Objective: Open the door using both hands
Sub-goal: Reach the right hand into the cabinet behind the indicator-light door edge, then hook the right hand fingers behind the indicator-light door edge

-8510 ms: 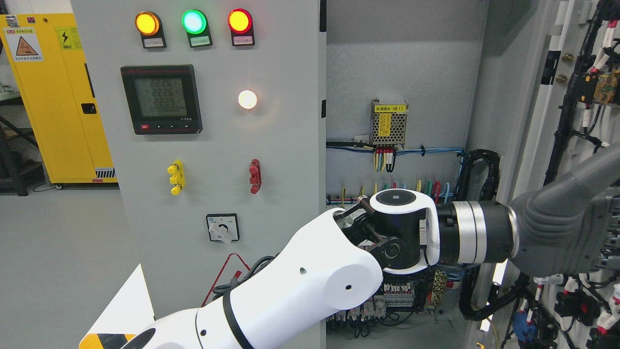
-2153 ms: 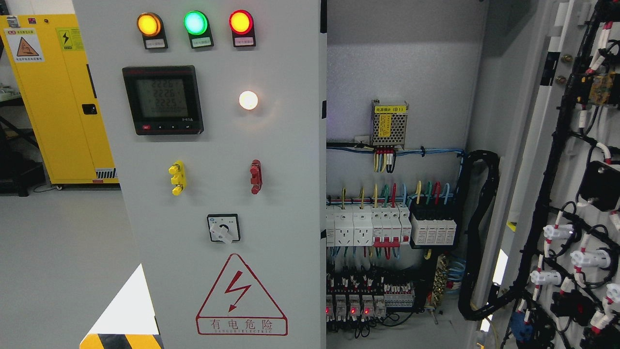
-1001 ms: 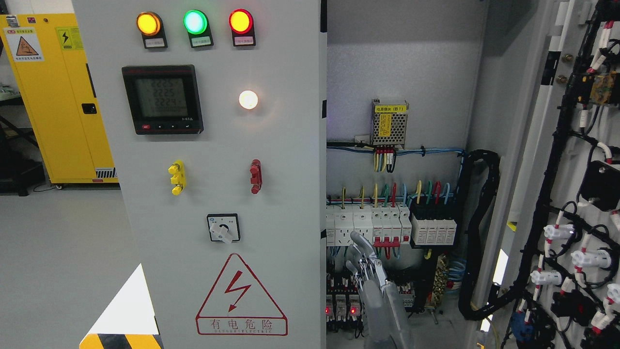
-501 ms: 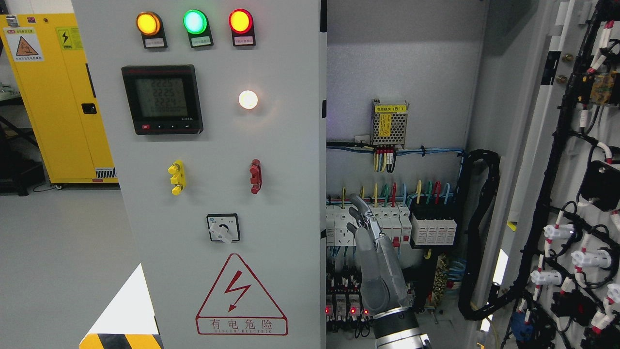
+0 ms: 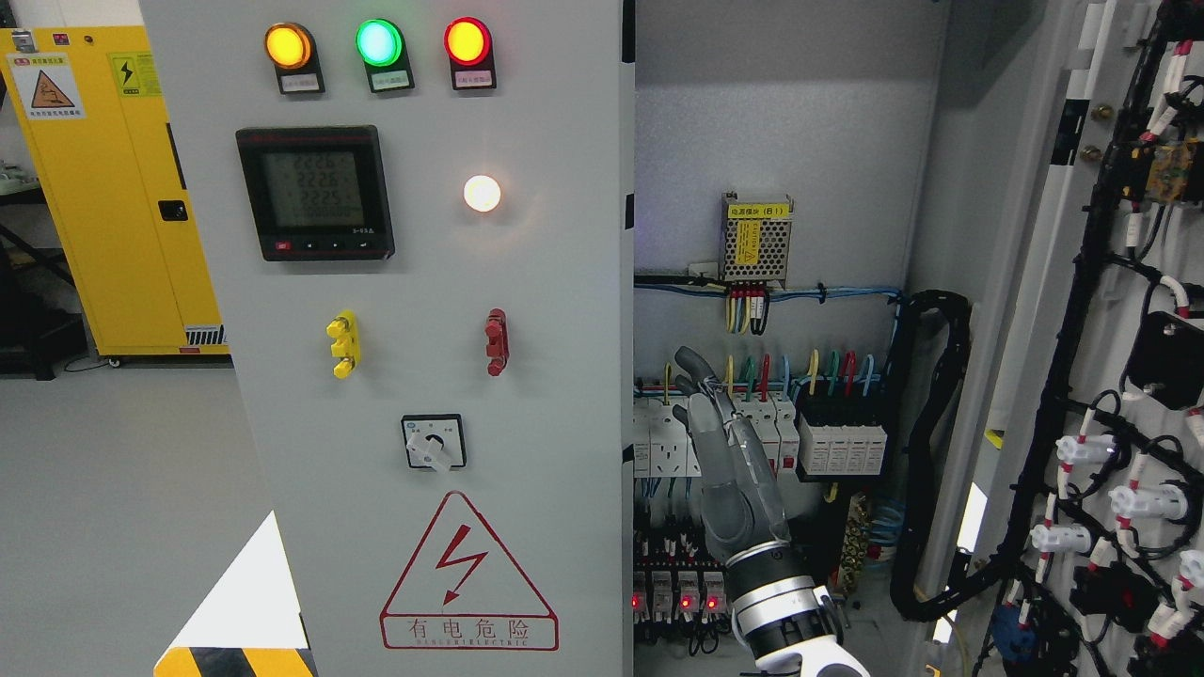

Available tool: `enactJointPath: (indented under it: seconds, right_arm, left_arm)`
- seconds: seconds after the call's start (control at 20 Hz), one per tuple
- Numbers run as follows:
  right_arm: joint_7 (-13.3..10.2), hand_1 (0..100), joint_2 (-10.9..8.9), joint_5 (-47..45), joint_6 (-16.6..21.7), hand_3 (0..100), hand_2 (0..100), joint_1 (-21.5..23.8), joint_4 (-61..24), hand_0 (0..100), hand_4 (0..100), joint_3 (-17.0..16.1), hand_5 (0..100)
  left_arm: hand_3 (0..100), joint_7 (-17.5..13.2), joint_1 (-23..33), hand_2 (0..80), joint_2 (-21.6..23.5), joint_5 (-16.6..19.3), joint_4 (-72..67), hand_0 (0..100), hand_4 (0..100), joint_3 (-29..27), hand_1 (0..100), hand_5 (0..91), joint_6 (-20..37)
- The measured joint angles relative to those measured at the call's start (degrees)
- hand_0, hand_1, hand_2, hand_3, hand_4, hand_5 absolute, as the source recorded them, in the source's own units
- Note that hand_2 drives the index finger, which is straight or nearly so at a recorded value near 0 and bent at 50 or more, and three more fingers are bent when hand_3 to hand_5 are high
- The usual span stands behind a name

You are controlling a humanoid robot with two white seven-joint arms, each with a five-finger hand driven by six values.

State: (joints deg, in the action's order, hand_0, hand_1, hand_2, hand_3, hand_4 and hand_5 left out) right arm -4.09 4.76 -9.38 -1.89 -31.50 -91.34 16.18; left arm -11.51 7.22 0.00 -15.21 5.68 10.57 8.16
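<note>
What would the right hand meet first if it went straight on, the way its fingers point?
Probably the cabinet's grey back wall above the breakers; the right hand overlaps them, though depth is unclear.

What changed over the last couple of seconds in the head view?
The right hand came into view from the bottom edge and rose in front of the open cabinet interior, from the lower relay row up to the white circuit breakers. Its fingers are extended and hold nothing. Earlier still, the left arm crossed the view and then withdrew. The right door stays swung open, and the left door with its indicator lamps is unchanged.
</note>
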Motion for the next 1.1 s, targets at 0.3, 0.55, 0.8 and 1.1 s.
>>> enactJointPath:
  seconds: [0.3, 0.55, 0.8, 1.1]
  right_arm:
    - [4.1, 11, 0.02, -1.8, -3.0, 0, 0, -1.5, 1.3, 21, 0, -1.0, 0]
    - [6.9, 11, -0.06, -4.7, -4.4, 0, 0, -2.8, 2.1, 21, 0, -1.8, 0]
    - [9.6, 11, -0.23, -7.5, -6.7, 0, 0, -3.6, 2.7, 21, 0, -2.8, 0]
    - [15.0, 11, -0.35, -9.5, -7.9, 0, 0, -4.4, 3.8, 21, 0, -4.2, 0]
  left_arm:
    - [0, 0.0, 0.0, 0.0, 0.0, 0.0, 0.0, 35, 0, 0.0, 23, 0.0, 0.0]
    - [0, 0.2, 0.0, 0.0, 0.0, 0.0, 0.0, 35, 0, 0.0, 23, 0.0, 0.0]
    - [0, -0.1, 0.0, 0.0, 0.0, 0.0, 0.0, 35, 0, 0.0, 23, 0.0, 0.0]
    - [0, -0.2, 0.0, 0.0, 0.0, 0.0, 0.0, 35, 0, 0.0, 23, 0.0, 0.0]
